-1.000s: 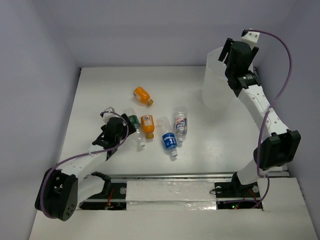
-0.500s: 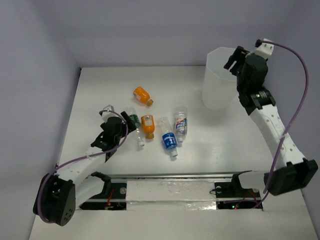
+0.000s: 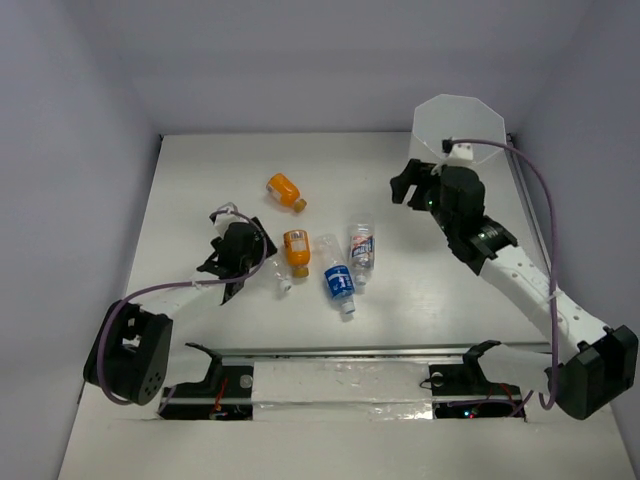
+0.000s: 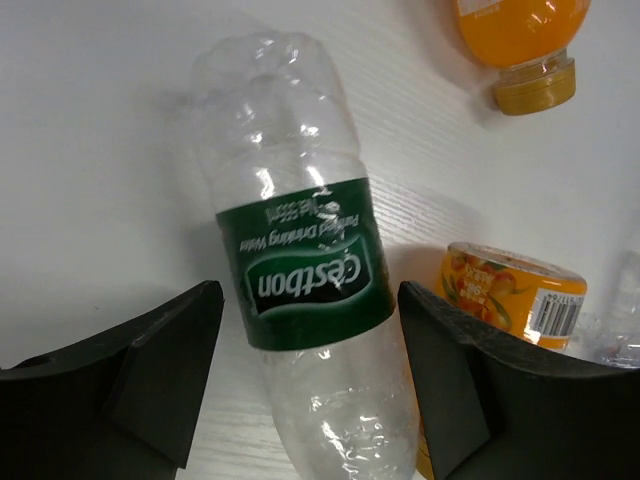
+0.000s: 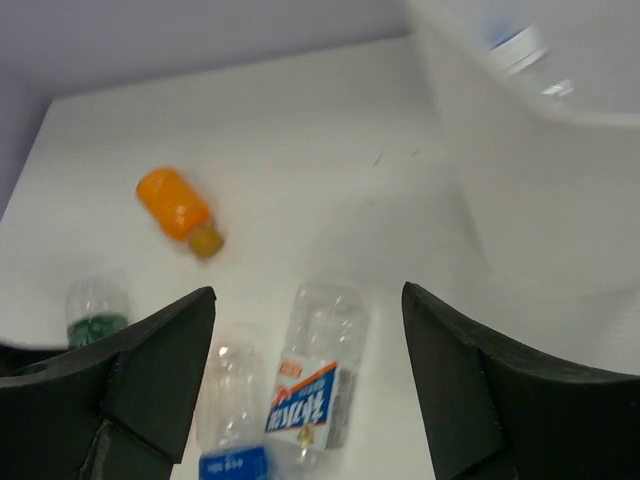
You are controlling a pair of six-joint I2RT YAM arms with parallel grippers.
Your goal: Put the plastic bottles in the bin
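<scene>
Partly hidden: green-label bottle [image 4: 300, 260], clear plastic, lying on its side on the white surface [image 3: 200, 180]. In the overhead view the left gripper [image 4: 308, 295] covers its upper part, and the clear shoulder and neck show with the white cap at the gripper's lower right. In the left wrist view the neck end is cut off by the lower frame edge. Its long axis runs top to bottom of that frame, leaning slightly, with the crumpled base at the top.

Left gripper: spread, one finger close on each side of the green label. Whether the fingers touch the bottle cannot be told.

Bin [image 3: 465, 120]: upright at the upper right of the overhead view, its lower front hidden by the right arm. Its contents are hard to make out. In the right wrist view a blurred blue-and-pale shape shows through the wall at the upper right, but what it is cannot be told.

Right gripper [image 5: 307, 292]: released, fingers wide with nothing between them, just lower left of the bin in the overhead view.

Loose on the surface at mid-frame overhead, all on their sides:
- upper orange bottle [image 3: 284, 190], cap toward the lower right.
- lower orange bottle [image 3: 295, 248], cap toward the lower edge, just right of the left gripper.
- blue-label bottle [image 3: 338, 280], long axis upper left to lower right, cap at the lower end.
- white-label bottle [image 3: 362, 248], long axis nearly vertical in the frame, just beside the blue-label bottle.
</scene>
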